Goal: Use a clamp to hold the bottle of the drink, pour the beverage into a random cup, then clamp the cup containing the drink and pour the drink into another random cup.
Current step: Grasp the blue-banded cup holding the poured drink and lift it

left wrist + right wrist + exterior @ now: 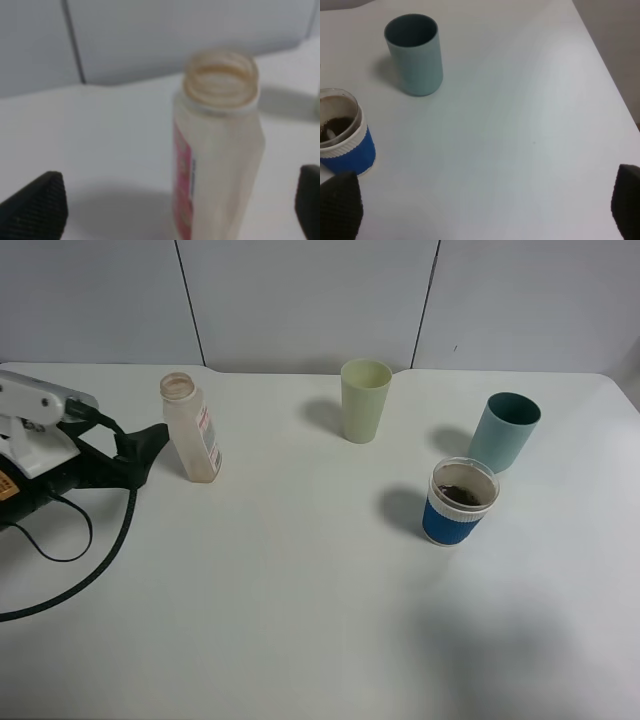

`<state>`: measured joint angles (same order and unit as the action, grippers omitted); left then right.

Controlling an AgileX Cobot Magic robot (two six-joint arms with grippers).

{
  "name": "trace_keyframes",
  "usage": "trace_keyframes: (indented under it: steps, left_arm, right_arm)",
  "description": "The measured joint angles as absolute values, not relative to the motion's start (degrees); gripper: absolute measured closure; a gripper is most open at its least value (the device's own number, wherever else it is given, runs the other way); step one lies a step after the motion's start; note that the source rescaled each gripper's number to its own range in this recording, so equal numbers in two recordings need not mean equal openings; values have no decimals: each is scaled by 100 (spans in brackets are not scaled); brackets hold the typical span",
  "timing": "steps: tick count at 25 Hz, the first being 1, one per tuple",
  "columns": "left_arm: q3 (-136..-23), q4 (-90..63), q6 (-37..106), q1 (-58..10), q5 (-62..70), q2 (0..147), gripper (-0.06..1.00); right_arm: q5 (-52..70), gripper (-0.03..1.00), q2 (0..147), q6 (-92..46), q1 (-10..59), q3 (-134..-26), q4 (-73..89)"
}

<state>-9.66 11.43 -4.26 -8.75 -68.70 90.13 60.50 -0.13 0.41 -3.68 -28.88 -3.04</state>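
Note:
An uncapped pale bottle point(190, 430) with a red and white label stands upright at the left of the table. My left gripper point(150, 445) is open just left of it and apart from it. In the left wrist view the bottle point(217, 150) stands ahead, between the spread black fingertips point(35, 205). A blue-sleeved cup point(460, 502) holds dark drink. A light green cup point(365, 400) and a teal cup point(505, 430) stand upright. My right gripper point(484, 205) is open and empty over bare table, with the blue-sleeved cup point(342, 135) and the teal cup point(415, 55) ahead of it. The right arm is out of the exterior view.
The white table point(300, 620) has a grey panelled wall behind it. A black cable point(70, 580) loops from the left arm across the table's left part. The table's right edge point(615, 85) lies close to the right gripper.

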Motion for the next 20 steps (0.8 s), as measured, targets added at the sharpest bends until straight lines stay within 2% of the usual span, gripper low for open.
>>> trace_keyframes:
  steps: [13,16,20]
  left_arm:
    - [-822,-149,-426,-875,-5356,5888,6]
    - [-1042,-181,-426,-875,-4498,5273,-3]
    - [-1605,-175,-399,-875,-2981,4541,-5]
  right_arm:
    - [6050,-3,-13,41,-368,-2888,-304]
    - [6050,-3,-13,41,-368,-2888,-304]
    - [6050,-3,-13,41,-368,-2888,-304]
